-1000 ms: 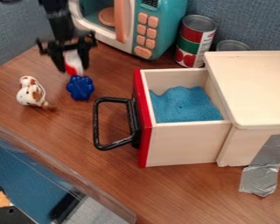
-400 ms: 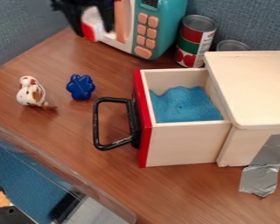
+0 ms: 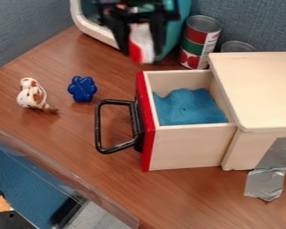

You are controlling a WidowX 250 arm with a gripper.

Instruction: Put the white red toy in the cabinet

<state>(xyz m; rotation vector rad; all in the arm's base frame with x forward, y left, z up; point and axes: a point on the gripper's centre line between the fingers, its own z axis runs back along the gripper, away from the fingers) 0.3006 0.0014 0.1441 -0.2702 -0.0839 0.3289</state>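
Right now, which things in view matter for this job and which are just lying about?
For the job:
- white and red toy, held in the gripper
- open drawer of the wooden cabinet

Just lying about:
- spotted toy
- blue toy
- tin can
- toy microwave

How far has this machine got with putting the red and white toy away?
Roughly halfway, I'd say. The wooden drawer is already open, with blue material inside. The toy is in hand, held up by the gripper near the drawer's far corner. Left to do: lower it in and let go.
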